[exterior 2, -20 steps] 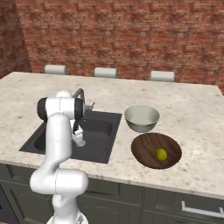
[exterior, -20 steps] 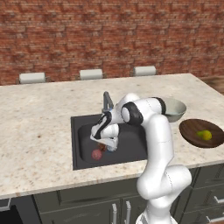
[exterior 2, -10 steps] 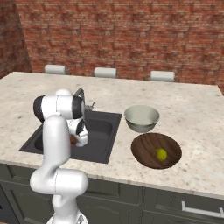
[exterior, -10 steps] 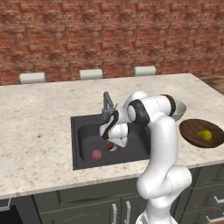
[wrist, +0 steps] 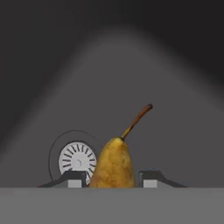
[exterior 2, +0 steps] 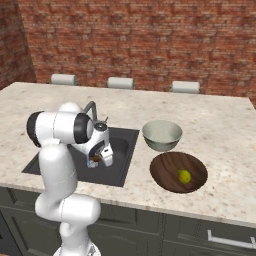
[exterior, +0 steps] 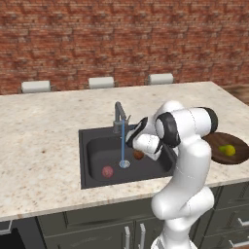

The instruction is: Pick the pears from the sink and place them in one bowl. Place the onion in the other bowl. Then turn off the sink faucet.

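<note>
No readable text, labels, brands, numbers or signs on anything, in the base views or the hand view.

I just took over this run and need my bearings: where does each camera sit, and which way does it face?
Left base view: behind the arm's left, looking forward and down at the sink, faucet and onion; arm rises lower right.
Right base view: behind the arm's right, over the grey bowl and wooden bowl; arm rises lower left.
Hand view: on the hand, looking along the fingers at the gripped brownish pear and the drain.
Both base views share the sink and the yellow-green pear.
</note>
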{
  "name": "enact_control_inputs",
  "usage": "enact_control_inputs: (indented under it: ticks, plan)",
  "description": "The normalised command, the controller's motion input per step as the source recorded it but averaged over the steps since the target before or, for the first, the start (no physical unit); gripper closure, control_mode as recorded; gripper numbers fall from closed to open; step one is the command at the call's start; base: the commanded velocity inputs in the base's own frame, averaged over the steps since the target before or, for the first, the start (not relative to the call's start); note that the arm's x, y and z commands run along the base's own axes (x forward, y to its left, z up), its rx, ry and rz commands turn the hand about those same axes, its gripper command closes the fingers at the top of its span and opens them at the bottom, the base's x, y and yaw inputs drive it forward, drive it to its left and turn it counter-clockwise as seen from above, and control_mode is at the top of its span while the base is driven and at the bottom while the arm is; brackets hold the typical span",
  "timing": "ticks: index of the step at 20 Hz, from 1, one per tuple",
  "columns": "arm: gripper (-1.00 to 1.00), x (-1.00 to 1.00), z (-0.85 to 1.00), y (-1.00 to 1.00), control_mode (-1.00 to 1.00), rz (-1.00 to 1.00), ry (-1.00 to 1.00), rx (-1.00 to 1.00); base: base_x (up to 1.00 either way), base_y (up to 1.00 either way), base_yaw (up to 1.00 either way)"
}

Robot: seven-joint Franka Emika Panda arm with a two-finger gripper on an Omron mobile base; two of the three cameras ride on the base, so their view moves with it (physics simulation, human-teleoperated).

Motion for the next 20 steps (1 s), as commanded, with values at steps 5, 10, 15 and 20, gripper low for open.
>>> enact_control_inputs:
  ticks: [5,10,15,20]
  plan:
    - [1.00,0.00,0.98,-0.24,-1.00,0.00,-0.15,0.01,0.00,0.00,0.00]
    - [1.00,0.00,1.00,-0.05,-1.00,0.00,-0.13,0.00,0.00,0.00,0.00]
    - [1.00,0.00,1.00,-0.02,-1.00,0.00,-0.05,0.00,0.00,0.00,0.00]
    - [1.00,-0.02,1.00,-0.17,-1.00,0.00,0.00,0.00,0.00,0.00,0.00]
